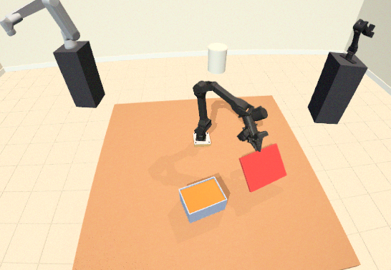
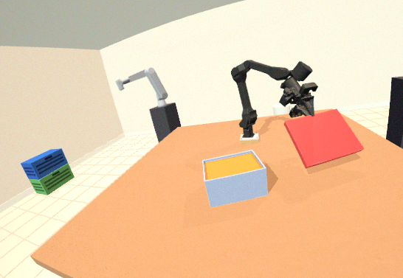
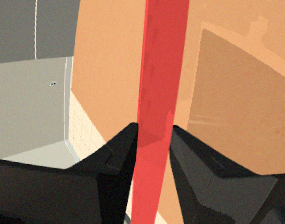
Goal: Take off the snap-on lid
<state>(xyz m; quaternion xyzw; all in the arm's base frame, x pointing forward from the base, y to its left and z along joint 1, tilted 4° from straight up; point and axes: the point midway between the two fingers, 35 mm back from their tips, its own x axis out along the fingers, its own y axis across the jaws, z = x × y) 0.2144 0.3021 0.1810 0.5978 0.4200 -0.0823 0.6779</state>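
Observation:
The red lid (image 1: 263, 169) (image 2: 325, 138) (image 3: 160, 75) is off the box and hangs tilted to the box's right, its far edge high and its near edge lower, close above the table. My gripper (image 1: 259, 150) (image 2: 313, 114) (image 3: 153, 131) is shut on the lid's far edge; in the wrist view the lid's edge stands between both fingertips. The blue-grey storage box (image 1: 209, 210) (image 2: 238, 189) stands upright and open on the table, with an orange surface inside it. Whether the lid's lowest edge touches the table cannot be told.
The orange-brown table (image 1: 143, 227) (image 2: 166, 241) carries the arm's white base plate (image 1: 203, 143) (image 2: 249, 138) behind the box. Off the table stand two dark pedestals (image 1: 80, 76) (image 1: 336, 87), a white cylinder (image 1: 217, 59) and stacked blue and green crates (image 2: 46, 164) (image 2: 53, 179).

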